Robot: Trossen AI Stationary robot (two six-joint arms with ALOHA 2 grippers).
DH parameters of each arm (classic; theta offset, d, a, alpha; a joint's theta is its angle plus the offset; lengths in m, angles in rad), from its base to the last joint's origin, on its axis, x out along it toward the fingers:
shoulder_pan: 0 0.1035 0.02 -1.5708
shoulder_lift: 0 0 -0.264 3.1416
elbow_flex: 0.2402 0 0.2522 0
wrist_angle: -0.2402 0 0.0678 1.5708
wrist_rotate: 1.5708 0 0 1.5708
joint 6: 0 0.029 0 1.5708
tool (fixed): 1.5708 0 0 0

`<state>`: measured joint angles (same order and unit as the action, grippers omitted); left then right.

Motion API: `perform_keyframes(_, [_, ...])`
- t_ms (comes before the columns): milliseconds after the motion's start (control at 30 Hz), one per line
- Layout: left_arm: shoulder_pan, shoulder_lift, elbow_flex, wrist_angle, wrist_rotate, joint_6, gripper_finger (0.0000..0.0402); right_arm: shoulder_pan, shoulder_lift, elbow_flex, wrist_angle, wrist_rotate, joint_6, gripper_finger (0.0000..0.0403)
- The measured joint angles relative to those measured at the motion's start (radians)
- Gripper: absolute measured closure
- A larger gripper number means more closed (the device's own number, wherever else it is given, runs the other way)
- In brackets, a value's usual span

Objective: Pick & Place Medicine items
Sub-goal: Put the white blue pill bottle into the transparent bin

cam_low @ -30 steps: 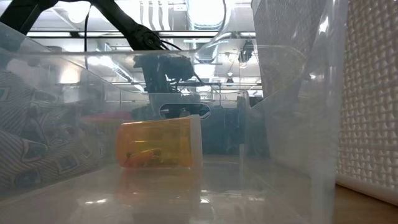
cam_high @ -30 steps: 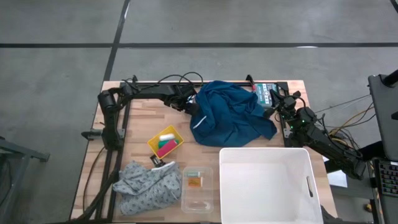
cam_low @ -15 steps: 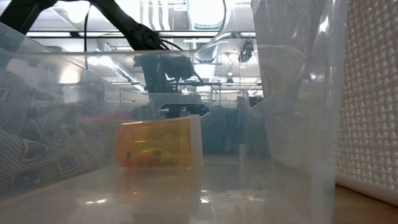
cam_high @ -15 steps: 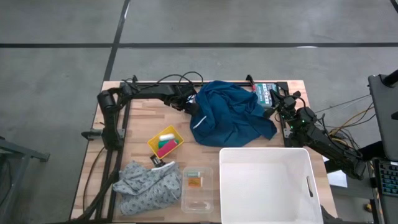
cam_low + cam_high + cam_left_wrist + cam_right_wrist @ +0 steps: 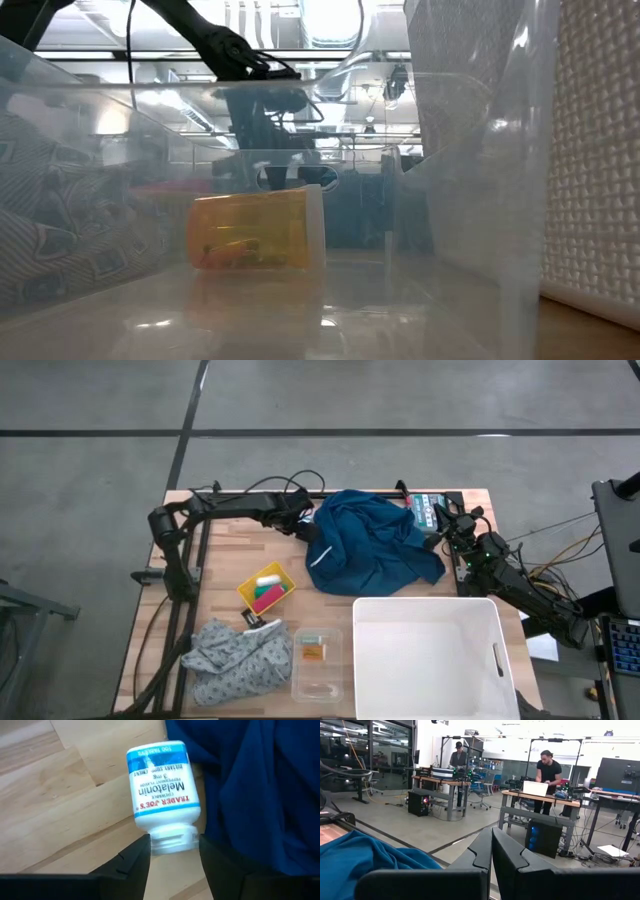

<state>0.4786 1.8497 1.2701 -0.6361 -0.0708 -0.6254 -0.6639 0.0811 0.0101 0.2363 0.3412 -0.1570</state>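
The left gripper (image 5: pixel 170 851) clamps the cap of a small white melatonin bottle (image 5: pixel 164 795), its body jutting beyond the jaws over the table (image 5: pixel 60 805) beside a blue cloth (image 5: pixel 260 790); light, rigid, smooth plastic, best held across the body.

One bench (image 5: pixel 225 550) carries everything. Two dark arms reach over it, one from each side. There are two cloths: one blue cloth (image 5: pixel 370 545) and one grey patterned cloth (image 5: pixel 240 655). Containers number three: one large white bin (image 5: pixel 430 660), one small clear box (image 5: pixel 318 660) and one small yellow tray (image 5: pixel 266 589). The medicine items in sight come to three: one white bottle with a blue label (image 5: pixel 162 785), one orange-amber bottle (image 5: pixel 255 232) inside the clear box, and one carton with green print (image 5: pixel 424 508) at the bench's far edge. Two people (image 5: pixel 547 782) stand in the room beyond.
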Motion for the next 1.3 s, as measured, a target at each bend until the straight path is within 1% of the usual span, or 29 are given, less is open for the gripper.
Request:
perform_keyframes(500, [-0.001,-0.001,-0.001,0.008,-0.007,0.0,0.0231,0.0,0.0,0.0,0.0,0.0,0.0,0.0394])
perform_keyframes(600, [-0.001,-0.001,-0.001,0.023,-0.007,0.046,0.0229,0.0,0.0,0.0,0.0,0.0,0.0,0.0394])
perform_keyframes(667, [-0.001,-0.001,0.001,0.036,-0.007,0.099,0.0221,0.0,0.0,0.0,0.0,0.0,0.0,0.0394])
perform_keyframes(800, [-0.001,-0.001,0.001,0.068,-0.007,0.117,0.0183,0.0,0.0,0.0,0.0,0.0,0.0,0.0394])
perform_keyframes(1133, [0.003,-0.001,0.001,0.09,-0.007,0.118,0.0051,0.0,0.0,0.0,0.0,0.0,0.0,0.0394])
perform_keyframes(1200, [0.003,-0.001,0.001,0.091,-0.007,0.118,0.0032,0.0,0.0,0.0,0.0,0.0,0.0,0.0394])
perform_keyframes(1300, [0.003,-0.001,0.001,0.096,-0.007,0.125,0.0014,0.0,0.0,0.0,0.0,0.0,0.0,0.0394])
